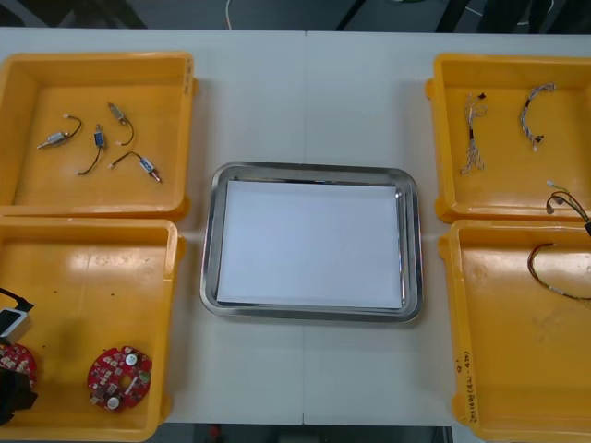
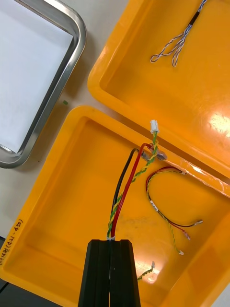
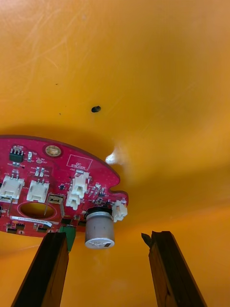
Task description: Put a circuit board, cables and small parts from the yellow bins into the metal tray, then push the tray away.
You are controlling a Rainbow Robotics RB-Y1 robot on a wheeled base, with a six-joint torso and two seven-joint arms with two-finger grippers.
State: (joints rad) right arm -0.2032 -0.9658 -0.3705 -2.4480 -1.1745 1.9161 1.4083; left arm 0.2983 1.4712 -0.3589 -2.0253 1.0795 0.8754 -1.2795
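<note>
L wrist view: L gripper [image 3: 105, 238] is open, its fingers [image 3: 45, 268] standing well apart over the near left bin [image 3: 143, 72]. A red circuit board [image 3: 57, 189] lies flat just ahead of the tips, nearer one finger. Part of the disc is cut off at the pic edge. A grey cylinder [image 3: 99, 229] on the board sits btwn the tips. Can't tell if a finger touches the board.

R wrist view: R gripper [image 2: 110, 241] is clamped on a cable bundle [image 2: 125, 192] of black, red and yellow-green twisted strands. Its near end is hidden btwn the fingers. Its long axis runs straight out from the tips toward the wall btwn the near right bin [image 2: 62, 192] and far right bin [image 2: 143, 81]. Its white plug [image 2: 154, 126] is at that wall's rim. A second red and yellow cable [image 2: 165, 204] lies curled beside it. A blue and white cable [image 2: 179, 41] lies in the far bin. A corner of the metal tray [image 2: 72, 57] shows nearby, white inside.

Front view: tray sits mid-table [image 1: 305, 83] btwn the bins. L gripper is at the left edge, mostly cut off, covering part of its board. Another board [image 1: 119, 377] lies nearby. Small metal parts [image 1: 102, 138] lie in the far left bin [image 1: 92, 60]. The bundle hangs at the right edge.
</note>
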